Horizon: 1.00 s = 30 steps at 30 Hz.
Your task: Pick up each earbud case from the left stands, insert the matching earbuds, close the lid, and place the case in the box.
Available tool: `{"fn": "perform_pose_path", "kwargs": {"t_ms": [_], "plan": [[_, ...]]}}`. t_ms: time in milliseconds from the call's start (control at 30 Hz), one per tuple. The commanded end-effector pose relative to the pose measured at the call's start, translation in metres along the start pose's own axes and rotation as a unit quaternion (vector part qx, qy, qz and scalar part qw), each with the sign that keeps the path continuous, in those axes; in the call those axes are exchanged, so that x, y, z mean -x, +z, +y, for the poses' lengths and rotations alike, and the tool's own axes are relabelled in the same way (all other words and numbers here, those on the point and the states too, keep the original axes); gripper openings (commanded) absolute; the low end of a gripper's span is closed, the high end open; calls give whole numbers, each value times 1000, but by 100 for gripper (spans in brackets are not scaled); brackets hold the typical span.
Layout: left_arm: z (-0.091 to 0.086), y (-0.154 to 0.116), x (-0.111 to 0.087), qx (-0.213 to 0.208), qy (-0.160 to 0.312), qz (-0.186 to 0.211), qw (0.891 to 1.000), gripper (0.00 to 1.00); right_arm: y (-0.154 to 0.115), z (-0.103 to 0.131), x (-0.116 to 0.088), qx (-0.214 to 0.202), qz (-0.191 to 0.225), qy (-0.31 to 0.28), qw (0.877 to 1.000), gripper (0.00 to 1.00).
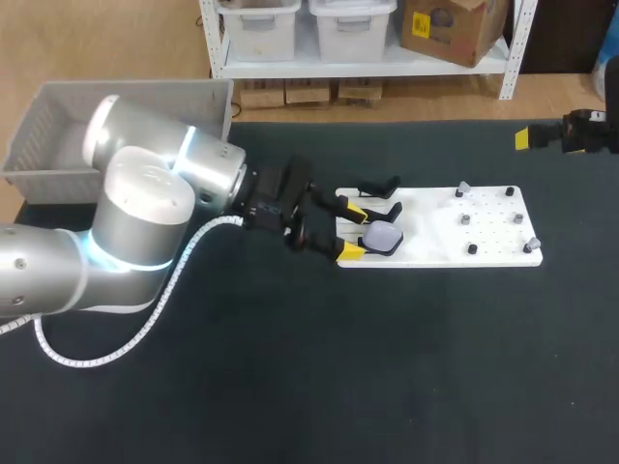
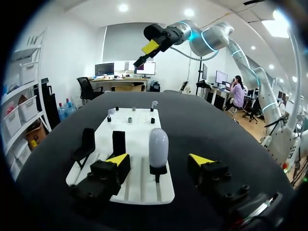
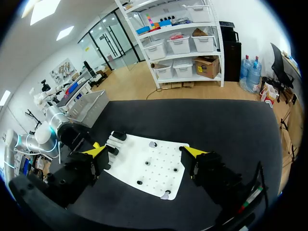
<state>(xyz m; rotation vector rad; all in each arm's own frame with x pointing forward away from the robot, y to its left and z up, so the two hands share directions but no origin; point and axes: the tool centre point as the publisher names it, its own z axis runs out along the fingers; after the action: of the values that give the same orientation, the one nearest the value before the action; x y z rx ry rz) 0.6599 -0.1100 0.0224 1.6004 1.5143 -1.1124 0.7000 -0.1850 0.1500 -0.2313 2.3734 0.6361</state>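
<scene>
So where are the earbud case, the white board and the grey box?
earbud case (image 1: 382, 237), head view, its pale rounded face
white board (image 1: 435, 227), head view, a bare patch mid-board
grey box (image 1: 53, 130), head view, its inner wall

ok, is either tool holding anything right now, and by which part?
Nothing is held. The left tool is open; the earbud case stands on its stand just ahead of it, untouched. The right tool is open and empty.

Even overhead light puts glare on the left arm (image 1: 145, 188) and soft shadows on the white board (image 1: 488, 230).
</scene>
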Motion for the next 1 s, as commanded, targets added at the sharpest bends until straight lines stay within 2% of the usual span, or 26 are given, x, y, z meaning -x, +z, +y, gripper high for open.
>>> {"fn": "perform_pose_path", "kwargs": {"t_ms": [33,267,500,633,833,900,1000], "plan": [[2,6,2,-7,0,-2,1000,75,0,0,0,0,0,0,1000,100],[8,11,-1,-12,0,-2,1000,71,0,0,0,0,0,0,1000,100],[1,16,4,-16,0,-3,1000,70,0,0,0,0,0,0,1000,100],[5,16,1,-17,-1,-3,1000,67,0,0,0,0,0,0,1000,100],[5,17,-2,-18,-2,-4,1000,56,0,0,0,0,0,0,1000,100],[0,19,1,-17,-3,-4,1000,53,0,0,0,0,0,0,1000,100],[3,18,-2,-16,-4,-4,1000,49,0,0,0,0,0,0,1000,100]]}}
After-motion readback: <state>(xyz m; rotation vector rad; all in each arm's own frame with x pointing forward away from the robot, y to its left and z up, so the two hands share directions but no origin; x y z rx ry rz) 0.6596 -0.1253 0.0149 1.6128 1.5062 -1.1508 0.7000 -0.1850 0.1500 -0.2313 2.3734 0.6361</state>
